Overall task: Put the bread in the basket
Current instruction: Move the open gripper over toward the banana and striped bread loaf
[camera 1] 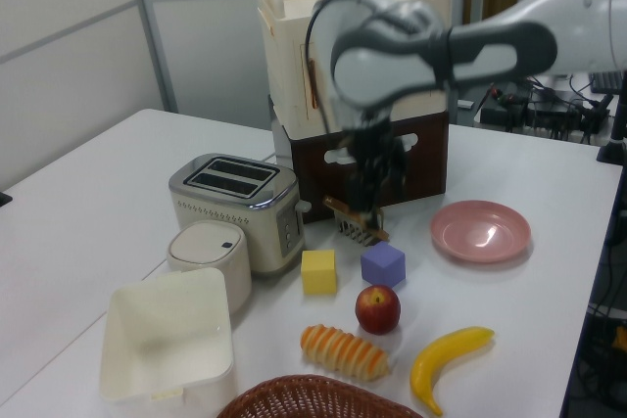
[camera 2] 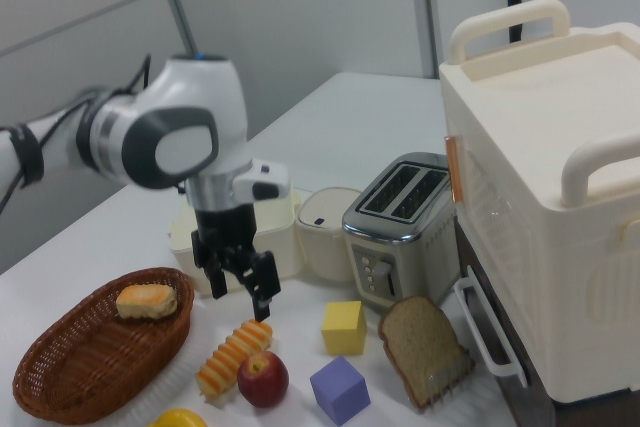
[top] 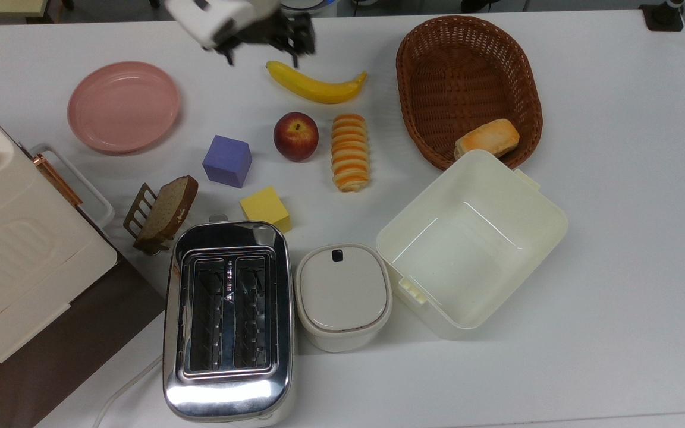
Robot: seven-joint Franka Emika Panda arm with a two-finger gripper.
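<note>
We see the ridged, orange-and-cream spiral bread (top: pixel 349 152) lying on the white surface (top: pixel 616 238), just beside a glossy red apple (top: pixel 296 136) and short of the oval woven wicker basket (top: pixel 431 53), which holds a small golden bun (top: pixel 487 138). A curved yellow banana (top: pixel 315 85) lies near the bread's far end. Above them hangs the gripper (camera 2: pixel 237 282), its dark fingers (camera 2: pixel 262 295) apart and holding nothing.
</note>
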